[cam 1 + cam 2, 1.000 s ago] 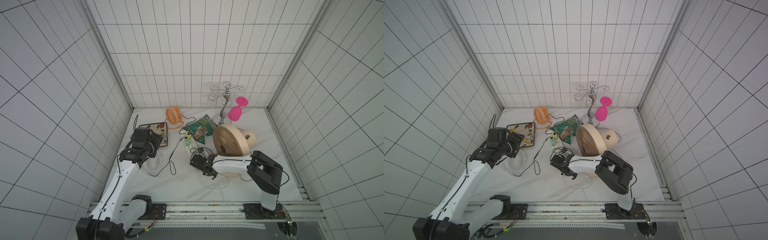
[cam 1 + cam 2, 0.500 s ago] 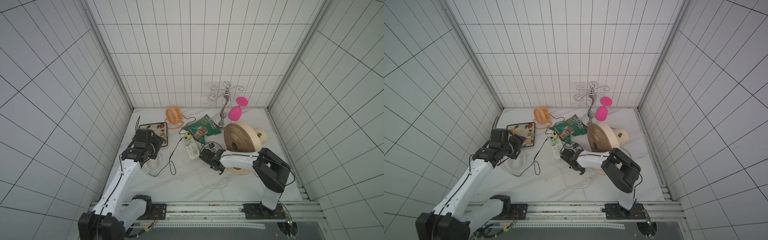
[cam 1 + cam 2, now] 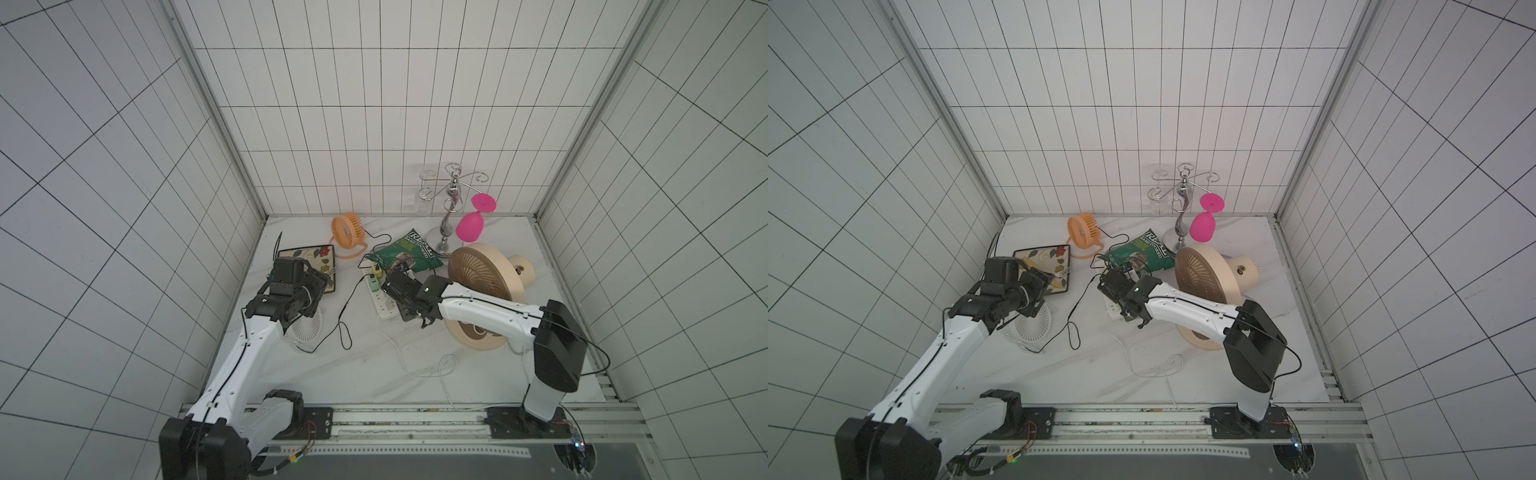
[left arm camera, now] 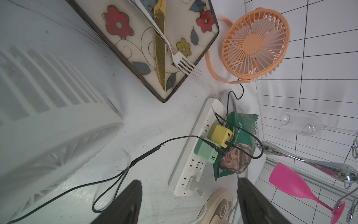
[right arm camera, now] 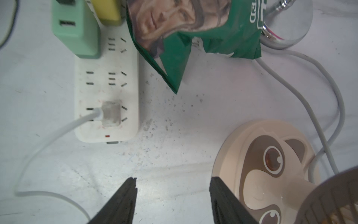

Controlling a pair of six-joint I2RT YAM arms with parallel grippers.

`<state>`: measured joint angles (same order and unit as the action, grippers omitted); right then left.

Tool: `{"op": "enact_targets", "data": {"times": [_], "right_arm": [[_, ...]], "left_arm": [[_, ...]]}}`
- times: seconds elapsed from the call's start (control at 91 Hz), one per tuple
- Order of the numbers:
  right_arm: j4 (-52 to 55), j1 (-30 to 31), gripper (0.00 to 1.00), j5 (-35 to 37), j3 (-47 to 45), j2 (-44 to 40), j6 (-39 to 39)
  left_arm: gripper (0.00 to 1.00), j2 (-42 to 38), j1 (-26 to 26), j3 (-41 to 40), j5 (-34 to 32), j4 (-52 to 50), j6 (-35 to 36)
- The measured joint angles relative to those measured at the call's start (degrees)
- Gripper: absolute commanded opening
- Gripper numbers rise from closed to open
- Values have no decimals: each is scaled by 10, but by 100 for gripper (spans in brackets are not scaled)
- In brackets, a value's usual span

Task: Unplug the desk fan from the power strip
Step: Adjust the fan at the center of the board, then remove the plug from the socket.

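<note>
Power strip (image 5: 106, 87): lies flat, sockets up, just beside the green chip bag (image 5: 193, 29), so you can reach plugs from above.
Plug (image 5: 110, 114): seated at the strip's end, white cord (image 5: 48, 139) trailing.
Desk fan (image 3: 482, 278): upright, near the strip.
Right gripper (image 5: 173, 180): jaws parted, empty, hovering short of the plug.
Left gripper (image 4: 188, 181): parted, empty.

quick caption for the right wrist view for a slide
Open right gripper poised near the power strip, white plug seated in it, desk fan base alongside.
</note>
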<state>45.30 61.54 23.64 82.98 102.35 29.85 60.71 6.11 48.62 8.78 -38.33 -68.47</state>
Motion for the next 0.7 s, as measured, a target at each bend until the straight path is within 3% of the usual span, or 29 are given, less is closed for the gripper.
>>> {"op": "enact_targets", "data": {"times": [0.165, 0.363, 0.704], "right_arm": [[26, -8, 76, -32, 83, 37, 18], [33, -12, 78, -64, 138, 91, 32], [50, -18, 61, -100, 196, 191, 34]], "left_arm": [[79, 0, 3, -19, 4, 0, -9], [79, -1, 3, -27, 5, 0, -16], [79, -9, 3, -28, 5, -1, -16]]}}
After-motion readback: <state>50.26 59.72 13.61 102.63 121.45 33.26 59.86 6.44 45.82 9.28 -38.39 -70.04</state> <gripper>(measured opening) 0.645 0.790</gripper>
